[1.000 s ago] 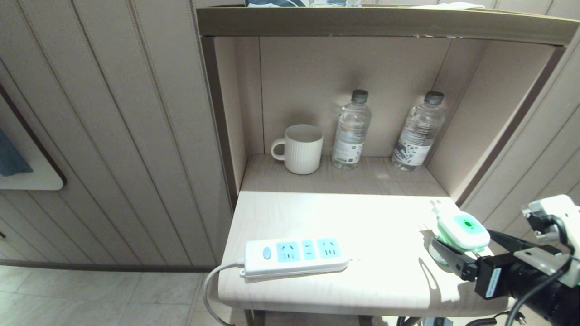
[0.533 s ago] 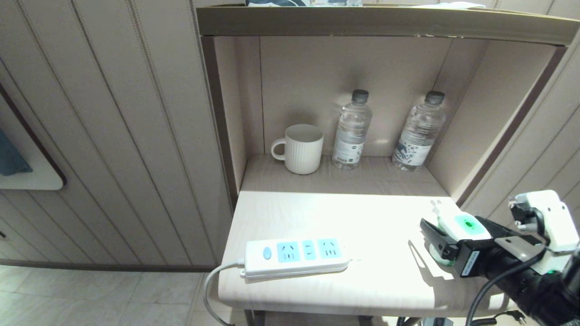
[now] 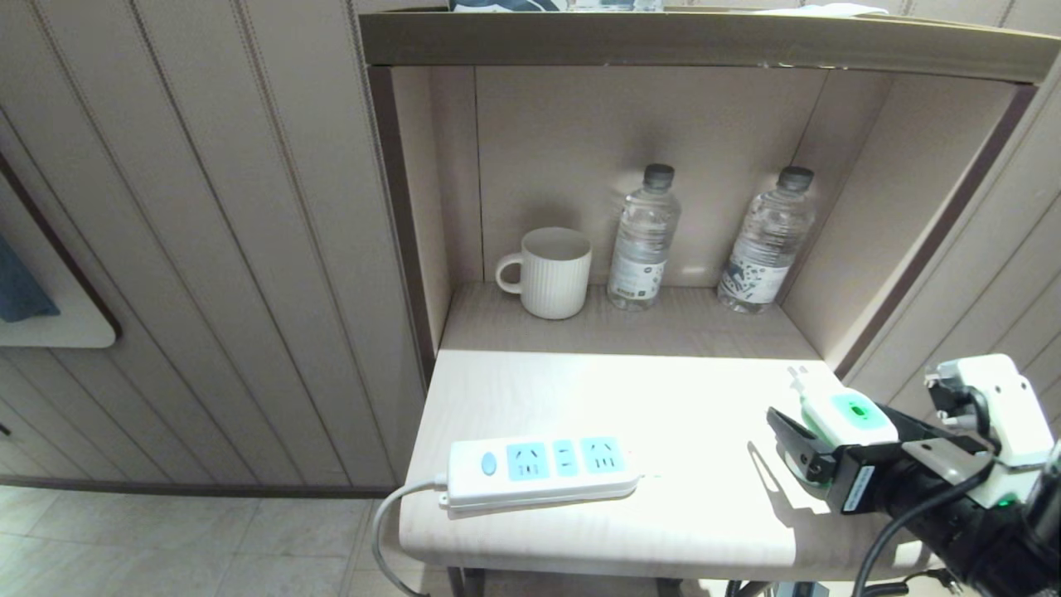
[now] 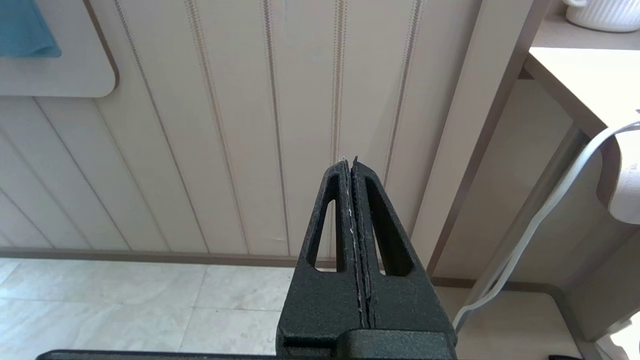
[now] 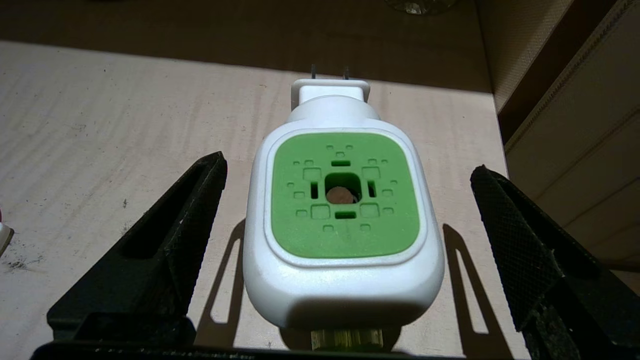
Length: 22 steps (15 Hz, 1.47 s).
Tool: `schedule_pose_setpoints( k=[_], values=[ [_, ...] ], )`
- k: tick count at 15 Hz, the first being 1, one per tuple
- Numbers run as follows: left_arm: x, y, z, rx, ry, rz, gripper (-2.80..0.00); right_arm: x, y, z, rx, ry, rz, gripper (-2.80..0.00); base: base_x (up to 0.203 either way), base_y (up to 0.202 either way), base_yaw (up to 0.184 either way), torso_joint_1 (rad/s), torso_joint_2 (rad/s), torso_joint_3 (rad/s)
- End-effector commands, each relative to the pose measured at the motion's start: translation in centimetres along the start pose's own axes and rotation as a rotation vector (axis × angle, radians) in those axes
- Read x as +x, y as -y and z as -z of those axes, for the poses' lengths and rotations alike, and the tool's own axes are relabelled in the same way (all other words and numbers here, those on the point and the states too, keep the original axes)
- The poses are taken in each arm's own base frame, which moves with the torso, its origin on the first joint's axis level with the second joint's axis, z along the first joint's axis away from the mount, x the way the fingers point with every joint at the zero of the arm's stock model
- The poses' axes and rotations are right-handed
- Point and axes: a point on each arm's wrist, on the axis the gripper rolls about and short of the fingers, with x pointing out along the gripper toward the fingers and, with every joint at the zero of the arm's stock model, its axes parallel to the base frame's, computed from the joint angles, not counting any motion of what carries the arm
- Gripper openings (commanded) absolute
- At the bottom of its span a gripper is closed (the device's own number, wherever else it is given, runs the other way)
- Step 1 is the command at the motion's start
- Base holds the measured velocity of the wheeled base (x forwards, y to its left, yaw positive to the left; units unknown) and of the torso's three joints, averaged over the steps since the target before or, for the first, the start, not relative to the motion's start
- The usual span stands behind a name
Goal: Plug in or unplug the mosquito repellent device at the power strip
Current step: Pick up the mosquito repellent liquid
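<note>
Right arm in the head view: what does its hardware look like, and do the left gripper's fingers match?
The right gripper has black, textured wedge-shaped fingers on a black block bearing a white label, with a white housing behind and a black cable looping down. The left gripper has the same black grainy fingers with triangular cut-outs.

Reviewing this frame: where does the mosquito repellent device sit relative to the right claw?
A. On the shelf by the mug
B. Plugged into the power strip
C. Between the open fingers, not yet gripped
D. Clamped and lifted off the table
C: in the right wrist view the mosquito repellent device stands on the table with gaps to both fingers of the open right claw.
</note>
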Motion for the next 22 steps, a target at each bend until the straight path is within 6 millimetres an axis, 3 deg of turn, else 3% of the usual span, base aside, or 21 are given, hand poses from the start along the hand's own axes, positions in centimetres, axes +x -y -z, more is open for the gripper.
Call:
schedule_pose_setpoints(
  k=[1, 2, 13, 15, 18, 22],
  values=[
    [0.0, 0.0, 0.0, 0.0, 0.001, -0.001, -2.8, 0.1, 0.0, -0.2, 0.005, 0.009, 0.004, 0.0, 0.0, 0.0, 0.0, 0.0, 0.0, 0.0],
    [0.0, 0.0, 0.0, 0.0, 0.001, 0.001, -2.8, 0.1, 0.0, -0.1, 0.006, 0.009, 0.004, -2.8, 0.0, 0.0, 0.0, 0.0, 0.0, 0.0],
    [0.0, 0.0, 0.0, 0.0, 0.001, -0.001, -2.8, 0.4, -0.2, -0.2, 0.01, 0.006, 0.006, -2.8, 0.0, 0.0, 0.0, 0.0, 0.0, 0.0],
    [0.0, 0.0, 0.0, 0.0, 0.001, 0.0, -2.8, 0.9, -0.3, -1.9, 0.025, 0.043, 0.029, -2.8, 0.0, 0.0, 0.0, 0.0, 0.0, 0.0],
    [0.0, 0.0, 0.0, 0.0, 0.001, 0.001, -2.8, 0.5, -0.5, -4.7, 0.048, -0.049, 0.064, -2.8, 0.0, 0.0, 0.0, 0.0, 0.0, 0.0],
    [0.0, 0.0, 0.0, 0.0, -0.002, -0.001, -2.8, -0.6, -0.7, -11.1, 0.098, -0.244, 0.06, -2.8, 0.0, 0.0, 0.0, 0.0, 0.0, 0.0]
  ],
)
